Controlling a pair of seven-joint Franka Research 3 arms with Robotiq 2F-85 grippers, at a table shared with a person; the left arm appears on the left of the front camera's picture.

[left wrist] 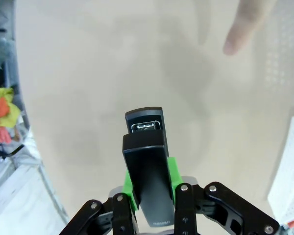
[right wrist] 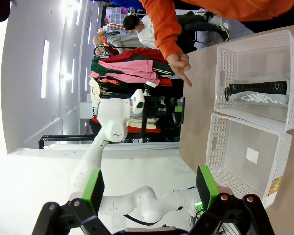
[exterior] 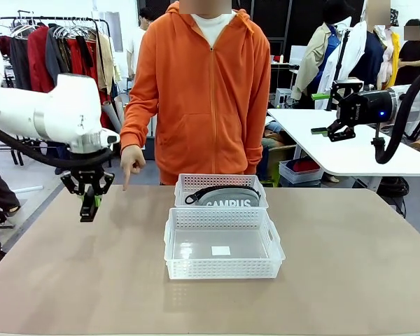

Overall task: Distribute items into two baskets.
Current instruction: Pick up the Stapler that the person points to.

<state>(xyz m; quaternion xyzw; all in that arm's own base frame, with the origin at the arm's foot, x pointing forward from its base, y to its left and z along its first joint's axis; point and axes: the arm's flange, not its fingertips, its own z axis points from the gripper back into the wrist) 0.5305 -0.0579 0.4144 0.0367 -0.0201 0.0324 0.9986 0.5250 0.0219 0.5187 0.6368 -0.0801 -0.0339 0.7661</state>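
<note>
My left gripper (exterior: 91, 207) hangs above the table's left side, shut on a small black stapler (exterior: 89, 209). In the left wrist view the stapler (left wrist: 147, 166) stands out between the green pads (left wrist: 130, 188), clear of the tabletop. Two white lattice baskets sit mid-table. The far basket (exterior: 220, 180) holds a grey "CAMPUS" pouch (exterior: 227, 199) with a black strap. Nothing lies in the near basket (exterior: 220, 269) except a small white label. My right gripper (exterior: 320, 113) is raised at the far right, open and holding nothing (right wrist: 149, 190). Both baskets (right wrist: 213, 147) and the pouch (right wrist: 262, 98) appear in its view.
A person in an orange hoodie stands at the far edge, one hand (exterior: 131, 164) pointing a finger down at the table near my left gripper; the fingertip (left wrist: 240, 34) lies ahead of the stapler. A white table (exterior: 350, 150) stands behind on the right.
</note>
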